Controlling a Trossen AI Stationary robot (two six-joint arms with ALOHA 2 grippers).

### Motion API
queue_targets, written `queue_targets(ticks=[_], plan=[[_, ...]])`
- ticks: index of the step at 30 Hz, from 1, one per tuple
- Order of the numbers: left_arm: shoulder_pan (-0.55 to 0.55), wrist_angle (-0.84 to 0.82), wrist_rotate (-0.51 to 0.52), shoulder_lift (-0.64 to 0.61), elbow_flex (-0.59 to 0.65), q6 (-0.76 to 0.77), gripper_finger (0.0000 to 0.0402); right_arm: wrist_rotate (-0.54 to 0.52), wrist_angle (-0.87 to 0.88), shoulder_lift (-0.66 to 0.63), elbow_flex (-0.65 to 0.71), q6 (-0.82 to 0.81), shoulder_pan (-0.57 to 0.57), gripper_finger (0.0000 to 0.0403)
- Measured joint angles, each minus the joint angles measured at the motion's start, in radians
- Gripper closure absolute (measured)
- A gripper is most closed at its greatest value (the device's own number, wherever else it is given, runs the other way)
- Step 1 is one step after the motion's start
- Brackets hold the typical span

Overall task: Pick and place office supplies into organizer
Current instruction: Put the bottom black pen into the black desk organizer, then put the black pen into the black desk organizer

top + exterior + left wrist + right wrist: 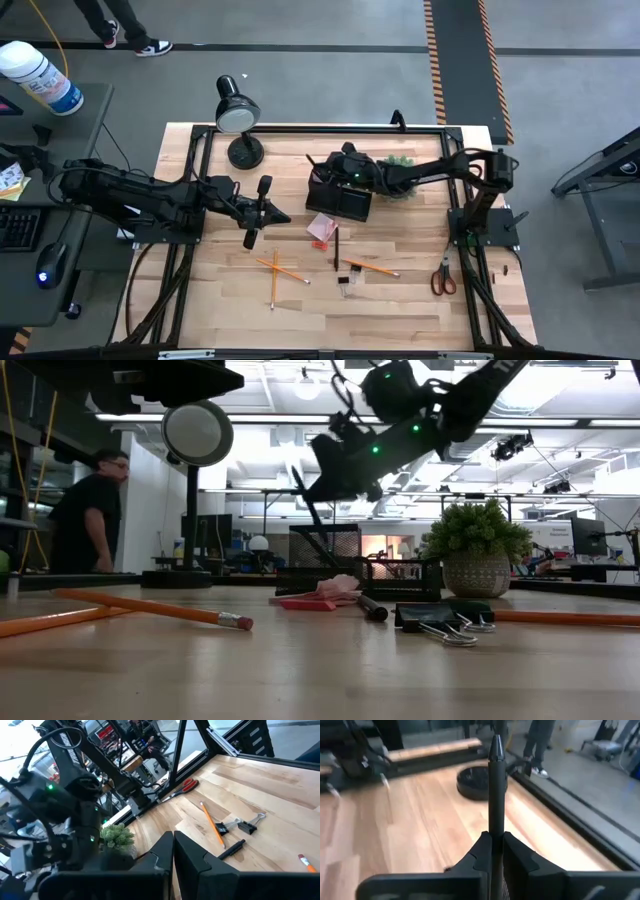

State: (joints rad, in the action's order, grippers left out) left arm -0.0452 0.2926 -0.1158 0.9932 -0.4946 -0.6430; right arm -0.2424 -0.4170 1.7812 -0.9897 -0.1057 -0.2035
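Observation:
The black mesh organizer (342, 200) stands at the table's middle far side, next to a potted plant (400, 160). My right gripper (325, 172) hangs above it, shut on a black pen (496, 785). On the table lie a pink sticky-note pad (322, 228), another black pen (336, 248), crossed pencils (278, 270), one more pencil (372, 268), binder clips (345, 280) and red-handled scissors (443, 275). Left of the organizer my left gripper (262, 212) hovers shut with nothing in it. My right gripper pinches the black pen's barrel (496, 827) between its two fingers. The pointed end (496, 742) sticks out beyond the fingertips. The pen (308, 500) is clear of the table and slants down toward the organizer's taller back section (325, 560). Whether it touches the mesh, I cannot tell.
A black desk lamp (238, 115) stands at the far left of the table, its base (245, 152) behind my left gripper. A person stands beyond the table in the low view (90, 510). Bare wood lies along the near edge (330, 320).

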Motion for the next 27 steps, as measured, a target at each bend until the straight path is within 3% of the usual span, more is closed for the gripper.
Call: queue_targets(ticks=[6, 13, 23, 27], plan=[[0.0, -0.008, 0.0, 0.0, 0.0, 0.02, 0.0399, -0.035, 0.11, 0.008, -0.038, -0.043, 0.0, 0.0361], [0.0, -0.015, 0.0, 0.0, 0.0, 0.023, 0.0399, 0.035, 0.18, 0.007, -0.059, -0.052, 0.01, 0.0348], [0.0, -0.019, -0.008, 0.0, 0.0, 0.028, 0.0399, 0.032, 0.232, -0.001, -0.059, -0.027, 0.026, 0.0347], [0.0, -0.028, -0.008, 0.0, 0.0, 0.028, 0.0399, -0.014, 0.265, -0.047, -0.058, 0.01, 0.042, 0.0358]])
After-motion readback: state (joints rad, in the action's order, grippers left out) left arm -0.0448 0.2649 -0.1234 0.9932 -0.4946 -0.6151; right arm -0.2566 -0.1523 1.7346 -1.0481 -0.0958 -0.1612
